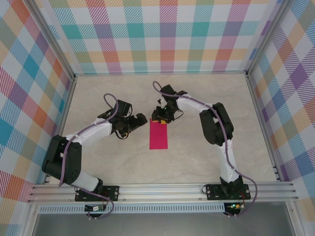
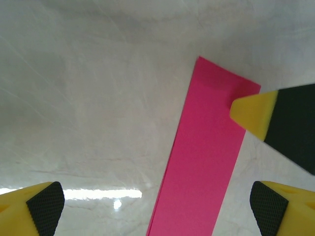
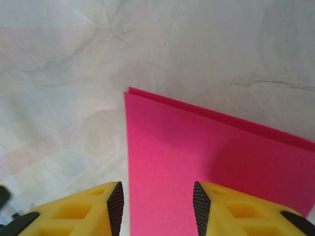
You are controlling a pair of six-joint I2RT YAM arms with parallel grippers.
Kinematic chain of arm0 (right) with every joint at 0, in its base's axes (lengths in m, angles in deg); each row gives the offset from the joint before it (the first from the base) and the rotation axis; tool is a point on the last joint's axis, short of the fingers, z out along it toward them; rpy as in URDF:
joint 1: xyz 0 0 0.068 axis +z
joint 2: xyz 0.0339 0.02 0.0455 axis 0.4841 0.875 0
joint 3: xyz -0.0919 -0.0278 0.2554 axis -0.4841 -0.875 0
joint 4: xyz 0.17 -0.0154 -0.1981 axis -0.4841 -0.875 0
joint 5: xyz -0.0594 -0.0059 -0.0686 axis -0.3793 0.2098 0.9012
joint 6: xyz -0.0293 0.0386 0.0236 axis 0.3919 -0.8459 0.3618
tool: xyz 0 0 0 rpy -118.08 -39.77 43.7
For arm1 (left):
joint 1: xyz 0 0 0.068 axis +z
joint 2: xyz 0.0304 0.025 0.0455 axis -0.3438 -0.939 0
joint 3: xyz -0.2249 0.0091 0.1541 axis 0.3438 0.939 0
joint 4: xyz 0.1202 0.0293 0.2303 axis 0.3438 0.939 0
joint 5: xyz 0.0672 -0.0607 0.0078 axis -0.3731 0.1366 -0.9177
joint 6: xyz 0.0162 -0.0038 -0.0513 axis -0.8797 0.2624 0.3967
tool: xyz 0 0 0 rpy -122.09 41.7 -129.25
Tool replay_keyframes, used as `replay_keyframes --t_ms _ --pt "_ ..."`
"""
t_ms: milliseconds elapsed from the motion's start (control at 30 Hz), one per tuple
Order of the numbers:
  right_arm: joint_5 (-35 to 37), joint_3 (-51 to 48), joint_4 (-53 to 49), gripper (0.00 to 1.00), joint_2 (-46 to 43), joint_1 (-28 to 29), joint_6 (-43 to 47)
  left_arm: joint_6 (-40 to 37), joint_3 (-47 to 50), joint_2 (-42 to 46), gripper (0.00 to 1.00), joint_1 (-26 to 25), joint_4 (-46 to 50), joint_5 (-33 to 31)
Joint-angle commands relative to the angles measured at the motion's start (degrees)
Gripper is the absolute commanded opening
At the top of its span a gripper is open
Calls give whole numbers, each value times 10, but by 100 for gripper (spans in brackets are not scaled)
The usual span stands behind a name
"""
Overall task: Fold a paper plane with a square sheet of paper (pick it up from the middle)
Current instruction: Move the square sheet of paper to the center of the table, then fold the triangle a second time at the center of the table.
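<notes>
In the top view the left gripper (image 1: pixel 138 122) hovered left of centre above the pale surface (image 1: pixel 206 162), just beside the paper's left edge, its jaws spread wide and holding nothing. The square sheet of paper (image 1: pixel 158 134) lay flat at mid-frame, folded in half into a narrow magenta rectangle. Its long axis ran from top to bottom of the frame. In the right wrist view its two layers showed slightly offset along one edge. The right gripper (image 1: pixel 160 117) stood over the paper's upper end with its jaws parted. One yellow fingertip (image 2: pixel 251 114) was at that end's corner.
</notes>
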Motion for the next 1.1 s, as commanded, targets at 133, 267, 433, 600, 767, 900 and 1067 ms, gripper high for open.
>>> replay_keyframes --t_ms 133,267,433,600,767,900,1067 --pt "4 -32 5 45 -44 -10 -21 46 48 4 99 -32 -68 70" --pt "7 -28 15 45 -32 -10 -31 55 49 -2 99 -47 -67 79" --pt "-4 -24 19 46 -7 -10 -36 78 50 -10 100 -63 -70 77" --pt "-1 -16 5 45 12 -12 -21 109 50 -23 100 -77 -80 75" --pt "2 -19 1 45 22 -13 -15 128 44 -35 100 -89 -78 78" --pt "1 -32 5 45 24 -16 -17 138 40 -44 96 -92 -66 77" --pt "-6 -43 10 44 28 -20 -22 144 41 -52 90 -96 -64 93"
